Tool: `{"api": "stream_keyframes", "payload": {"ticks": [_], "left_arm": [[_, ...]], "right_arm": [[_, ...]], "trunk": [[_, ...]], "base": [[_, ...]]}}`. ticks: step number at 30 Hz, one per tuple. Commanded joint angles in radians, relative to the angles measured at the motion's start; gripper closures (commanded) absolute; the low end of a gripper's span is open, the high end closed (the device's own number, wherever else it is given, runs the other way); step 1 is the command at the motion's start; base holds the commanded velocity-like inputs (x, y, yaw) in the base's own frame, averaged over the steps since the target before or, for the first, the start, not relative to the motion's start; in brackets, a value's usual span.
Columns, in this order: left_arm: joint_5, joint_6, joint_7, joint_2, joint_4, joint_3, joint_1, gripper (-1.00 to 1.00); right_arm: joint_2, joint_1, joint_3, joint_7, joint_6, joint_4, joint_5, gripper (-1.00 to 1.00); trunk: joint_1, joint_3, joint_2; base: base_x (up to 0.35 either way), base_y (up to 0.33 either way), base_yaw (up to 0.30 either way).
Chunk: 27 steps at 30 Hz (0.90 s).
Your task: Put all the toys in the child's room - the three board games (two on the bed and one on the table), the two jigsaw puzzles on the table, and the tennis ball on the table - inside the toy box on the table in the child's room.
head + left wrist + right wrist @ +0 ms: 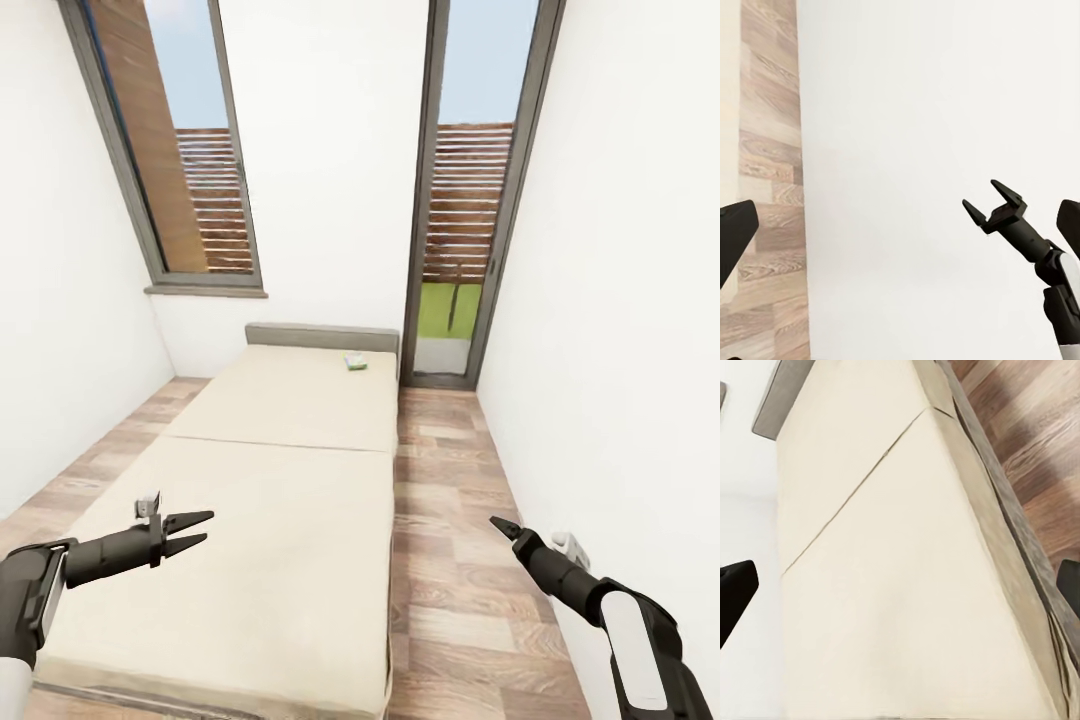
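From the head view the bed [270, 500] runs lengthwise away from the robot, cream mattress split by one seam across its middle, grey headboard [322, 337] against the far wall. One board game [355, 362] lies flat on the mattress near the head end, close to the bed's right edge — small, white-green, the only one in sight. The right wrist view shows the same mattress [907, 585], its seam and dark frame edge, with the wood floor [1020, 427] beside it, but no game.

The left gripper [190, 532] hangs over the bed's near left corner, fingers spread, holding nothing. The right gripper [503, 526] hangs over the floor just off the bed's right edge; in the left wrist view [994, 204] its fingers stand apart, empty, against the white wall.

A strip of plank floor lies open along the bed's right side up to the glass door [455, 250]; a narrower strip runs along the left side, below one window [180, 150].
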Motion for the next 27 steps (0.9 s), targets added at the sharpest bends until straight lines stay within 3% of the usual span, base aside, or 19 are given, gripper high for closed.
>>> {"api": "stream_keyframes", "payload": {"ticks": [1, 27], "left_arm": [[-0.011, 0.01, -0.009, -0.001, -0.001, 0.002, -0.002, -1.0], [-0.011, 0.01, 0.0, -0.007, -0.001, 0.002, -0.002, -1.0]], "right_arm": [[0.001, -0.001, -0.004, 0.008, 0.006, -0.001, 0.006, -1.0], [0.002, -0.001, -0.002, 0.008, 0.006, -0.001, 0.006, -1.0]], "trunk": [[0.001, -0.003, -0.002], [0.001, -0.013, -0.002]], "base": [[0.0, -0.118, 0.281], [0.0, -0.013, 0.281]]}}
